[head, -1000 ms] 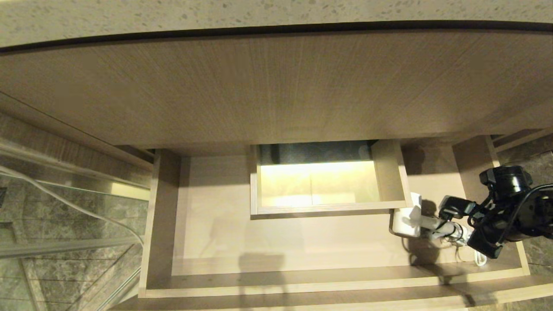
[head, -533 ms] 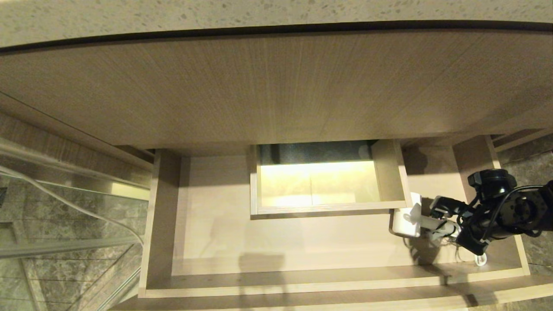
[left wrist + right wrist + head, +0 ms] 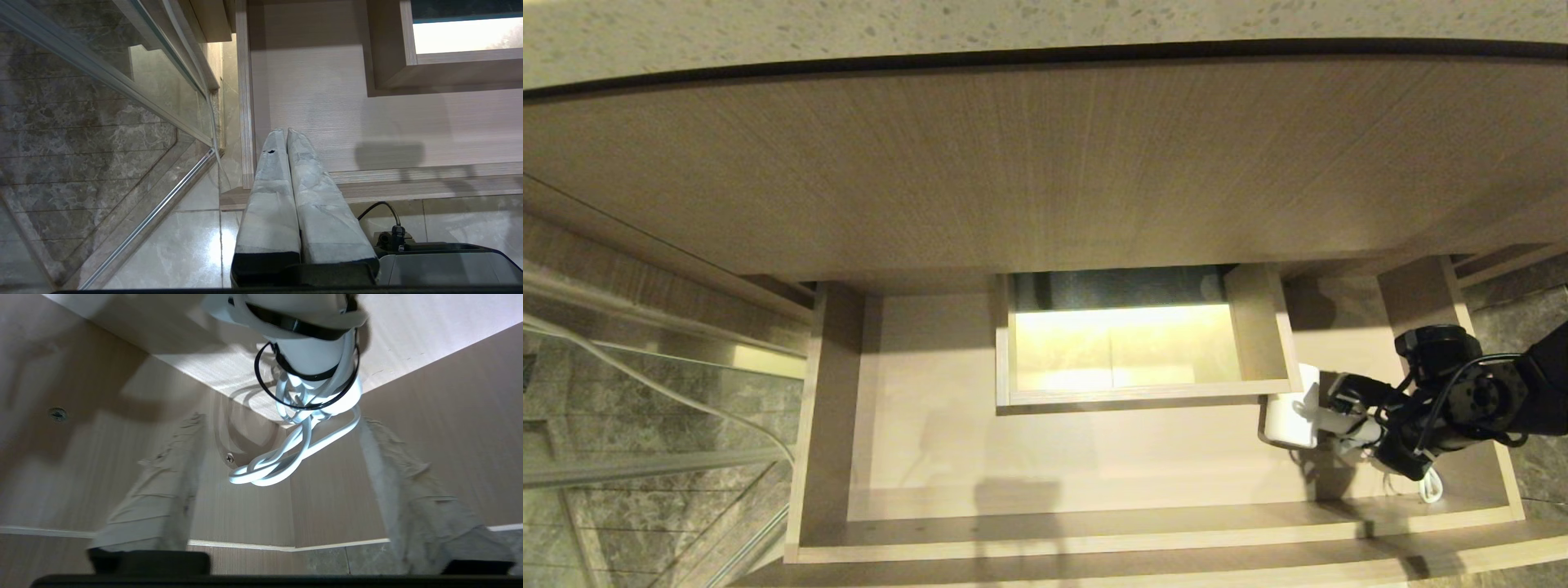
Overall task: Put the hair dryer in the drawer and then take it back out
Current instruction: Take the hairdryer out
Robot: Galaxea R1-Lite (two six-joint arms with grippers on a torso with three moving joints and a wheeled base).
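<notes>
The drawer (image 3: 1054, 457) stands pulled out below the counter. The white hair dryer (image 3: 1290, 420) lies on its floor in the right near corner, beside the boxed cutout. My right gripper (image 3: 1352, 418) is open just to the right of it, at its handle end. In the right wrist view the handle (image 3: 312, 351) and the looped white cord (image 3: 282, 461) lie ahead of and between the spread fingers (image 3: 163, 486), which grip nothing. My left gripper (image 3: 286, 131) is shut and empty above the drawer's left front corner (image 3: 245, 175).
The boxed cutout (image 3: 1127, 343) rises in the drawer's middle with a lit opening. A tall wood-grain panel (image 3: 1013, 163) and a speckled countertop (image 3: 1013, 16) stand behind. A glass panel (image 3: 645, 408) and marble floor lie to the left.
My right gripper has opened and come down toward the hair dryer's handle. The right wrist has shifted slightly left and lower. The hair dryer stays in the drawer's right near corner.
</notes>
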